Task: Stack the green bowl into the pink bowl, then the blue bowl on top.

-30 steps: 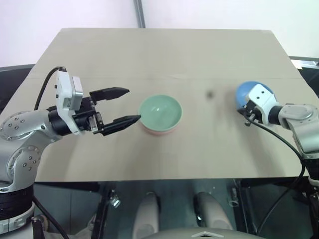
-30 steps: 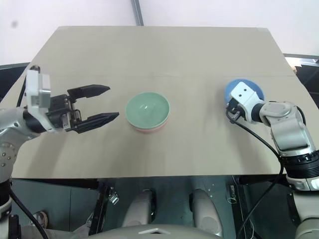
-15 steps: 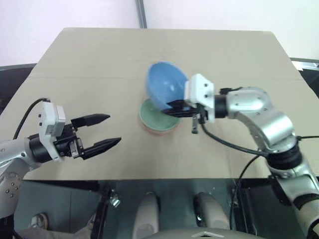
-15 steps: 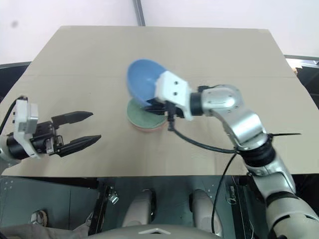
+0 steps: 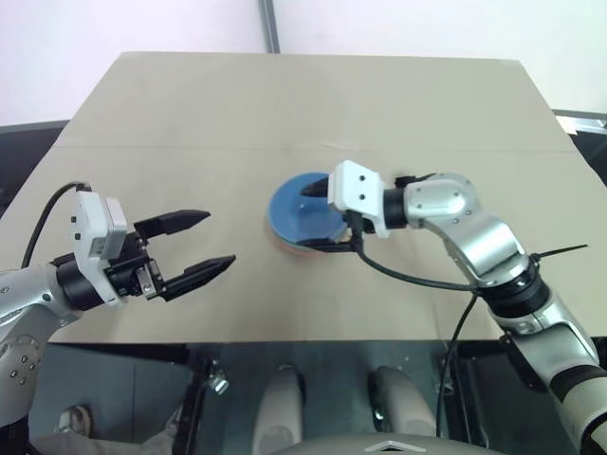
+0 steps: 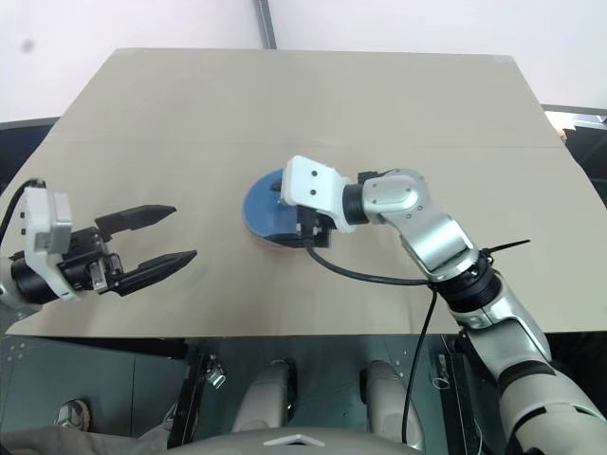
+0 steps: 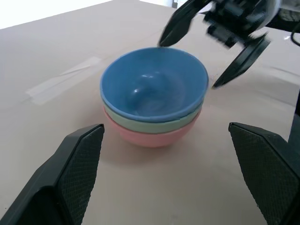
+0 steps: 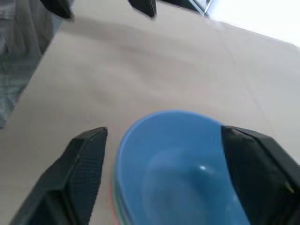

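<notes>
The blue bowl [image 7: 154, 84] sits nested atop the green bowl [image 7: 140, 124] and pink bowl [image 7: 150, 138]; the right hand [image 5: 327, 223], fingers spread wide around it, holds nothing. Next, I judge, it withdraws clear. The left hand [image 5: 204, 242] gapes empty, well apart.

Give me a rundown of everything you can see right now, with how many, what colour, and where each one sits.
blue bowl: one, sky blue, top of the stack at the table's middle, nested in the green bowl
green bowl: one, pale mint, rim band showing between blue and pink
pink bowl: one, salmon pink, bottom of the stack, resting on the table
table: one, tan, under the stack
cable: one, black, hanging from the right arm
left tool: black fingers open, apart from the stack on its left
right tool: black fingers open, either side of the blue bowl's rim
</notes>
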